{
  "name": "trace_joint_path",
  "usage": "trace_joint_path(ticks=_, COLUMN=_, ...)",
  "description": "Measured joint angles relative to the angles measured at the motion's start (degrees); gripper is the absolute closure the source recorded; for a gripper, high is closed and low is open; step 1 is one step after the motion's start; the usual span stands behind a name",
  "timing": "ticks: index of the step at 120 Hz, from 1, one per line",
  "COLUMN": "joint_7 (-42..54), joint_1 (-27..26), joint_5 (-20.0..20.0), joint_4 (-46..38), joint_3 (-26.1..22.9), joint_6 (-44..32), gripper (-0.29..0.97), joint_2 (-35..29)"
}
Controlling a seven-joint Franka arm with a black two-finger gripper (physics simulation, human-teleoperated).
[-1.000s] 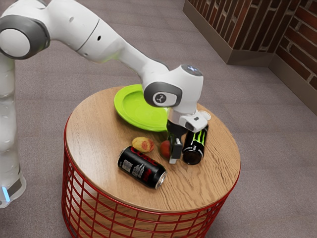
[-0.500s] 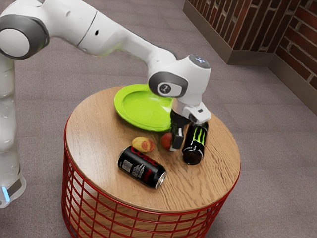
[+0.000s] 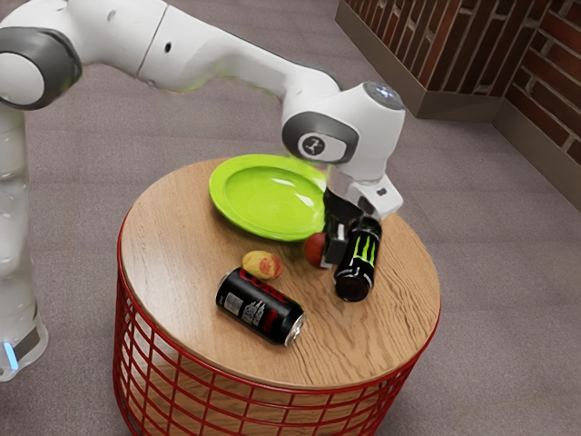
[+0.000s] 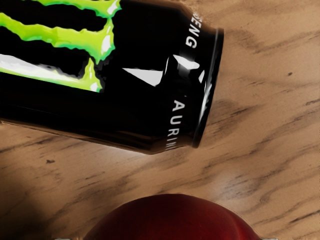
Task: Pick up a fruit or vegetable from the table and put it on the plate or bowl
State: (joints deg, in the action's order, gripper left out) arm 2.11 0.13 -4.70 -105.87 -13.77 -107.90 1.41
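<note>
Exterior view: holding red fruit [image 3: 313, 249] clenched in gripper [image 3: 327, 253], just beside black can [image 3: 359, 261] with green marking, close to green plate [image 3: 261, 195] on bench [image 3: 182, 254].

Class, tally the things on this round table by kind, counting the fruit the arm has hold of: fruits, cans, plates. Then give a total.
Fruits: 2 (red fruit, yellow-red fruit)
Cans: 2 (green-lettered black can, red-lettered black can)
Plates: 1 (green plate)
Total: 5
</note>
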Motion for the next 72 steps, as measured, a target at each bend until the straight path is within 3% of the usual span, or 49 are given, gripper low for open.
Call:
trace_joint_path(ticks=25, joint_7=-0.1, joint_1=-4.0, joint_5=-1.0, joint_4=-0.1, joint_3=7.5, joint_6=2.4, gripper=0.27, joint_2=-3.4)
trace_joint_path(ticks=37, joint_7=0.0, joint_1=-3.1, joint_5=-1.4, joint_4=-0.2, joint_3=11.8, joint_6=3.4, gripper=0.26, joint_2=-3.7)
trace_joint_path(ticks=61, joint_7=0.0, joint_1=8.3, joint_5=-2.7, joint_4=-0.4, joint_3=15.9, joint_6=4.3, gripper=0.26, joint_2=-1.7)
trace_joint_path(ticks=72, joint_7=0.0, joint_1=14.0, joint_5=-2.9, joint_4=0.2, joint_3=15.7, joint_6=4.6, gripper=0.17, joint_2=0.5)
